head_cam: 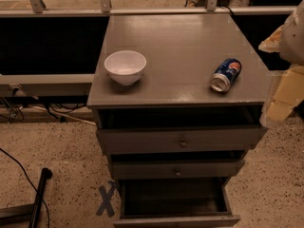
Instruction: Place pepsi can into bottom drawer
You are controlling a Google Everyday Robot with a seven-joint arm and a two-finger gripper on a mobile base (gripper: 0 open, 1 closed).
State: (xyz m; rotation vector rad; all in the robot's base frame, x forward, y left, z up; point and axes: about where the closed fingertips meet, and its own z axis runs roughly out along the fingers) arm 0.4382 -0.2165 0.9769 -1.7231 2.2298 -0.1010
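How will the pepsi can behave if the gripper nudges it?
The pepsi can lies on its side on the cabinet top, so it will probably roll if nudged. Its smooth metal likely slips. The gripper is at the right edge, clear of it.

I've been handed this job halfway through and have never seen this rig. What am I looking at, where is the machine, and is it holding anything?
There is only one picture, from a camera looking down at the front of a grey cabinet. Where that camera is mounted is not on record. The pale shape at the right edge is the robot's single arm, and its gripper hangs beside the cabinet's right side. It is not touching anything on top. A white bowl stands upright on the left of the cabinet top. The pepsi can lies on its side on the right, not held. The bottom drawer is pulled open, showing its dark interior.
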